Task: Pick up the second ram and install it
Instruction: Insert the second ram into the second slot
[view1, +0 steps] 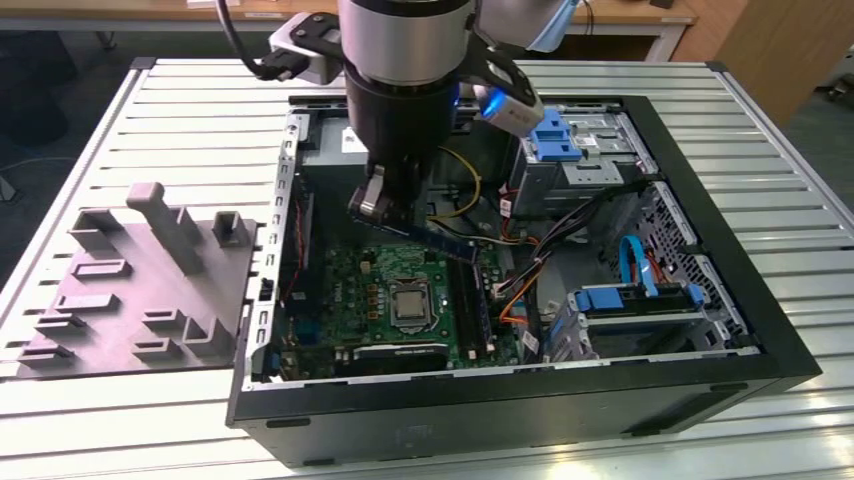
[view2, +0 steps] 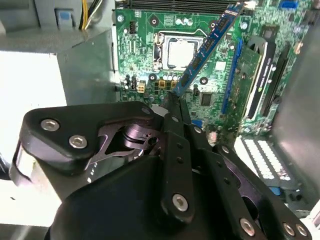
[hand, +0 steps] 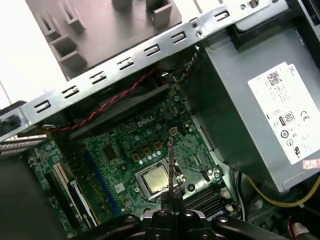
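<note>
Exterior view: the long, thin dark blue memory stick (view1: 438, 241) hangs tilted above the green motherboard (view1: 380, 285) inside the open black computer case (view1: 534, 425). The black gripper (view1: 387, 218) pinches it by 1 end, fingers closed tight on it. Held so far off centre, it could likely pivot or slip. It might then meet the long black slots (view1: 470, 305), toward the exterior view's right, askew and jam.

An open black computer case (view1: 534, 415) lay on a slatted metal table (view1: 200, 110), its green motherboard (view1: 350, 282) exposed near frame centre. A grey fixture block (view1: 134, 300) sat at the exterior view's left, just beside the case.
</note>
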